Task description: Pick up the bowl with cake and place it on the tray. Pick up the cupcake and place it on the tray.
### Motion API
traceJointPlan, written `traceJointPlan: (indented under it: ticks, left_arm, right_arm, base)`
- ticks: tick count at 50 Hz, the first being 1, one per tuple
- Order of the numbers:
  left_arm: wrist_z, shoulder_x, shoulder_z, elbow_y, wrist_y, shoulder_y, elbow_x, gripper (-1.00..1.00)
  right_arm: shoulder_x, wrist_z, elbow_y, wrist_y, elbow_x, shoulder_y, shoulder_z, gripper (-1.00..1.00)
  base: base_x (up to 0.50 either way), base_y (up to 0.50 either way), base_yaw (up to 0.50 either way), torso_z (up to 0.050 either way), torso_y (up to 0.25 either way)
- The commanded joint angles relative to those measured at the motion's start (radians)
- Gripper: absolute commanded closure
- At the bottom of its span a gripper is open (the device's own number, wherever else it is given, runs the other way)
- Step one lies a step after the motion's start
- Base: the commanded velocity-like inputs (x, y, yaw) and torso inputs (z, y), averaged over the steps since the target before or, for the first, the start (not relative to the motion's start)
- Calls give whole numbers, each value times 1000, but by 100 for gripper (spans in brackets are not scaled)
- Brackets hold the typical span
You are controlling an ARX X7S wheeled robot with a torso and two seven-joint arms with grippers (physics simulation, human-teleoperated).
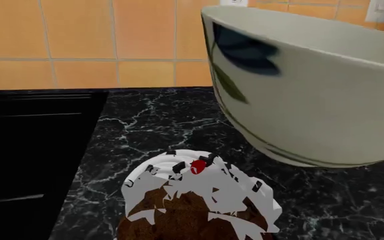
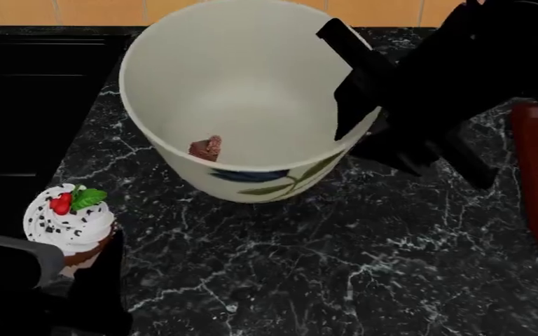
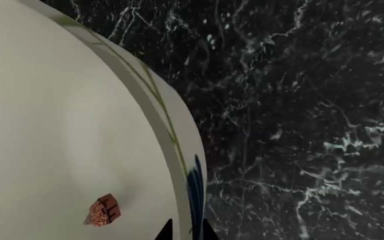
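Even flat light, sharp render, faint shadows

No readable text, label or number appears anywhere, as far as visible.

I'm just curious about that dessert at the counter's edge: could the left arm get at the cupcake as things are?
Probably yes. The cupcake sits right before the left wrist camera with nothing between them, and the bowl stands off to one side, apart from it. The left gripper's fingers are visible in the head view, but I can't say they're open.
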Motion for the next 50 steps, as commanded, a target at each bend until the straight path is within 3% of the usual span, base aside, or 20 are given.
traceJointPlan:
  ticks: [1, 16, 50]
  left_arm:
    - [-31, -9, -57, 57, 2, -12, -79, 100]
    - [-42, -29, -64, 91, -1, -11, -91, 100]
    - [-59, -45, -72, 94, -9, -35, -111, 100]
  right_arm:
    - [-5, -53, 24, 27, 13, 5, 129, 100]
    - [0, -98, 24, 51, 10, 31, 78, 100]
    - [5, -70, 24, 56, 12, 27, 108, 100]
  base:
    - [0, -500, 0, 0, 0]
    - [0, -500, 0, 0, 0]
    - [0, -500, 0, 0, 0]
